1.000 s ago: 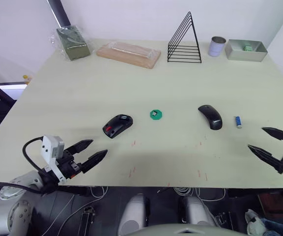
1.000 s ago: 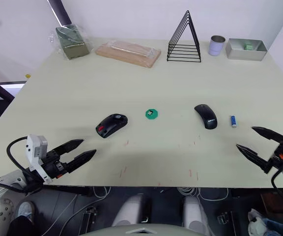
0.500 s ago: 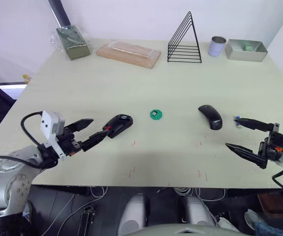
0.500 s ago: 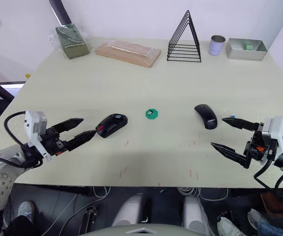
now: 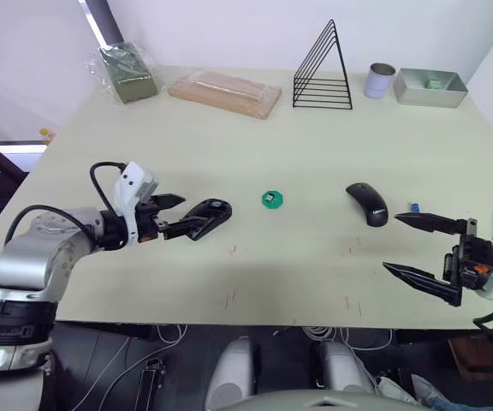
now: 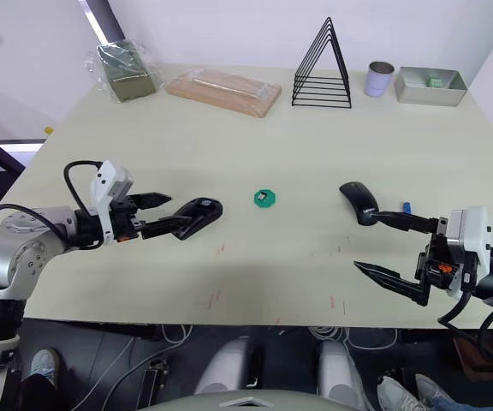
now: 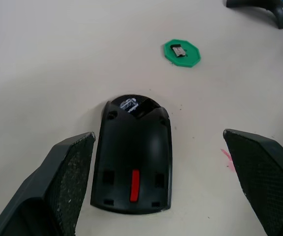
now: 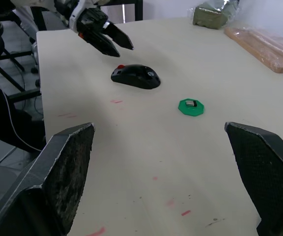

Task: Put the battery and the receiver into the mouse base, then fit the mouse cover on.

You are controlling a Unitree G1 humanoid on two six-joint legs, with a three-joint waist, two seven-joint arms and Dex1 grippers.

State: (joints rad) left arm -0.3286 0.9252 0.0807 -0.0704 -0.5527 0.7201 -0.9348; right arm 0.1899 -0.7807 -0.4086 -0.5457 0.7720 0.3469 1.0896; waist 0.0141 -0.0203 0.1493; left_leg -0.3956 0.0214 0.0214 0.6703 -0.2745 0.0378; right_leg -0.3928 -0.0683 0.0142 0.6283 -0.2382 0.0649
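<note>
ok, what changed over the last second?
Left gripper came up from the near table edge to straddle the mouse base, open, not gripping. Right gripper swung inward, near the mouse cover and battery, open. Base, cover, battery, green disc unmoved.

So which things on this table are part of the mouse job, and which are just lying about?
Part of the job:
mouse base
mouse cover
battery
receiver, sitting on the green disc

Lying about:
wire rack
metal cup
metal tray
wrapped wooden board
bagged green item
</note>
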